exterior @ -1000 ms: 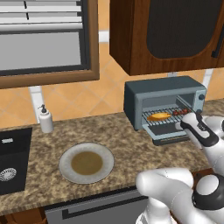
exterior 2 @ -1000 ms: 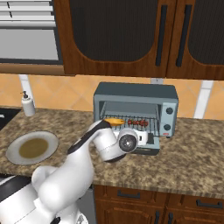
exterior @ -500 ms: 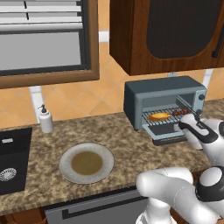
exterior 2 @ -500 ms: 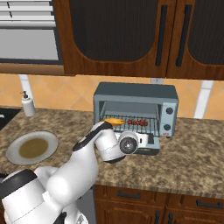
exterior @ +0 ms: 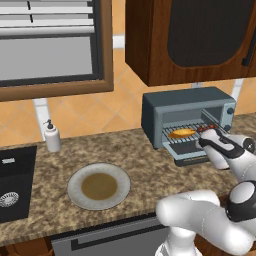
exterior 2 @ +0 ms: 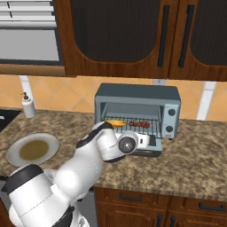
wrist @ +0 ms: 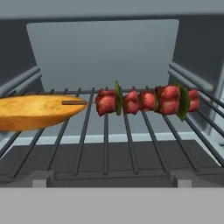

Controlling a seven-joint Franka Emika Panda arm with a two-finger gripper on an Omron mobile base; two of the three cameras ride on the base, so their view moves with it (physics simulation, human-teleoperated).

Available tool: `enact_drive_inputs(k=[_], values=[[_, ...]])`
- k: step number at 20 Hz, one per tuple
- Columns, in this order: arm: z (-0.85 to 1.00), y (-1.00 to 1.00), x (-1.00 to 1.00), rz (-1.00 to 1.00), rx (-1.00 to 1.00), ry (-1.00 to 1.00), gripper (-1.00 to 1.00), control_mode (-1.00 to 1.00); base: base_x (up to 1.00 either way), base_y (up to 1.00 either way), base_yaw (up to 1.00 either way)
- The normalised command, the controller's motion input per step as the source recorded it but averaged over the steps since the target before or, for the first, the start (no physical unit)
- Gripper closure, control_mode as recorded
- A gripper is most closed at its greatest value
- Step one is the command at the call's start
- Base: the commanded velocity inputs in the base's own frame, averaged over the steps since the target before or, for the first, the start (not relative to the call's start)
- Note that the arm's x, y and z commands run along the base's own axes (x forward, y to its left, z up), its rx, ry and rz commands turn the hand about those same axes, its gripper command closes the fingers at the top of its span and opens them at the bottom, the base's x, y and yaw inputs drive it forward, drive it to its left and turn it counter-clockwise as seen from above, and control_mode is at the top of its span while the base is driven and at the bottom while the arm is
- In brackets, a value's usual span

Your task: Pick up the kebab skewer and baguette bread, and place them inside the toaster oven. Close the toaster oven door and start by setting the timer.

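- Since a second ago almost nothing has moved in the left base view: the pincer stays at the mouth of the oven, and only the arm's lower links have swung a little.
- Bread and skewer lie on the rack inside, as they did a second ago, so I judge both placements done. Door and timer are left.
- Pincer fingers stand apart with nothing between them.
- Door is dropped open, below the rack.
- Count, left base view: one oven, one bread, one skewer, one plate with nothing on it, one soap bottle, one sink, all on one surface.
- Right base view: the pincer sits just in front of the open oven, much where it was half a second ago.
- Bread is at the rack's left and the skewer to its right, side by side.
- Knob panel is on the oven's right side and nothing is touching it.
- Count, right base view: one plate, one bottle.
- Hand view: looks straight into the oven. Bread is on the left, and the skewer runs across the rack, its bare stick end over the bread's tip.
- Count, hand view: one bread and one skewer with about five red chunks and two green bits.
- Next, I judge, is backing out to get under the door.
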Motion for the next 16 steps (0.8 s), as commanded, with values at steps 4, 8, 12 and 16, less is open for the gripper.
enact_drive_inputs(k=[4,8,12,16], values=[[0.0,0.0,0.17,0.0,0.0,0.0,-1.0,-1.0,0.0,0.0,0.0],[0.0,0.0,0.18,0.0,0.0,0.0,-1.0,-1.0,0.0,0.0,0.0],[-0.08,0.0,0.06,0.0,0.0,0.0,-1.0,-1.0,0.0,0.0,0.0],[-0.03,0.0,0.08,0.0,0.0,0.0,-1.0,-1.0,0.0,0.0,0.0]])
